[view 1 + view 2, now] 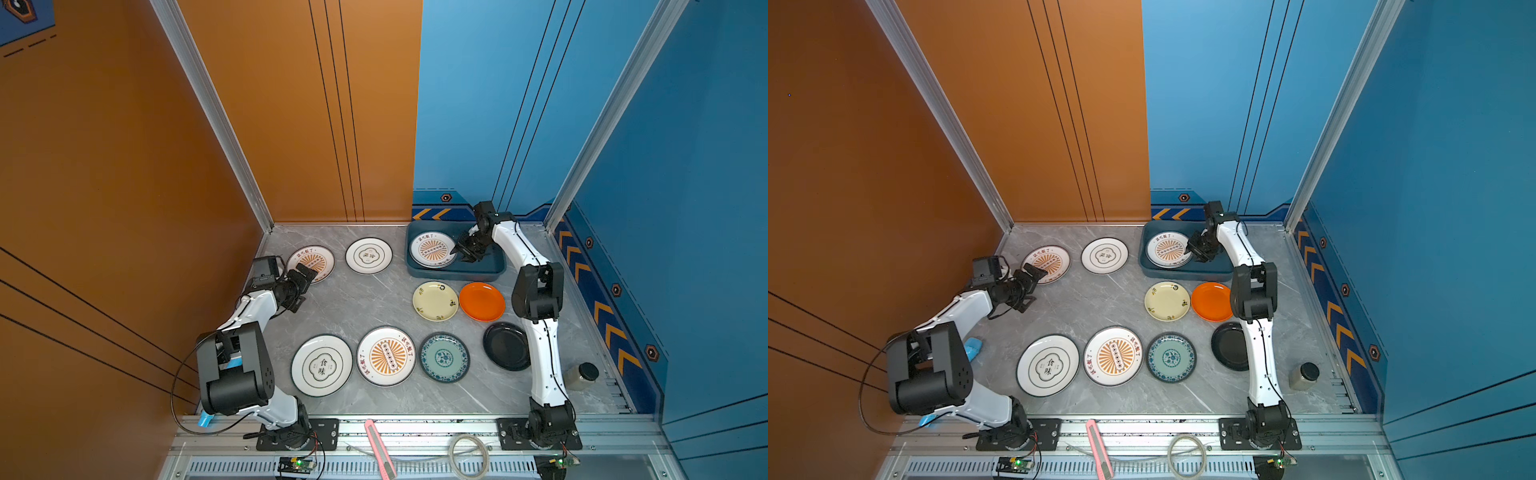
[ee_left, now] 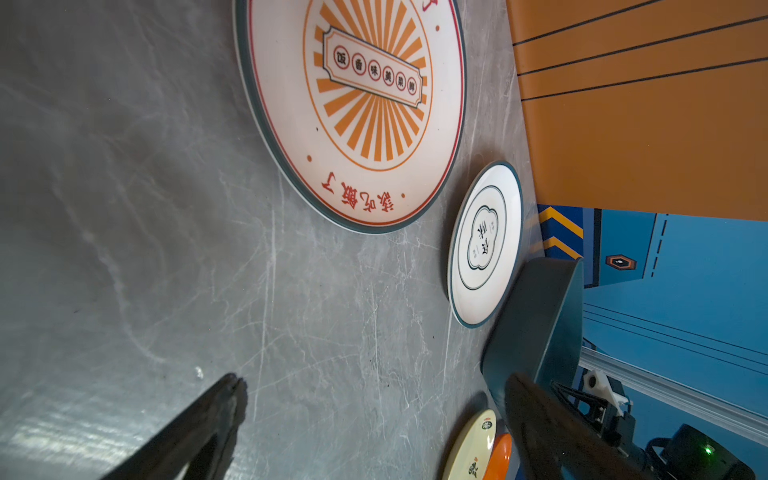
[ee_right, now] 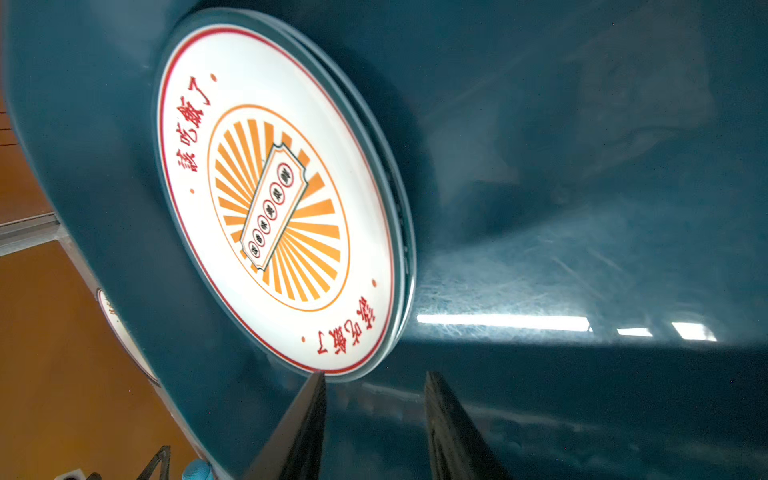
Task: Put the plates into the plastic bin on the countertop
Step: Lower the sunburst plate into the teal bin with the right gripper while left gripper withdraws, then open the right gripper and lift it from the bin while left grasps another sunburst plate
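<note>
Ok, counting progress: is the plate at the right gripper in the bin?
In: the sunburst plate lies flat inside the plastic bin.

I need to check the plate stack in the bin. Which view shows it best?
Right wrist view: the stack is large in the frame, rims layered at its edge. In both top views it is small. Left wrist view shows only the bin from outside.

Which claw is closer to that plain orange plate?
Right. The right claw is inside the plastic bin, just behind the orange plate. The left claw is well across the countertop, by a sunburst plate.
</note>
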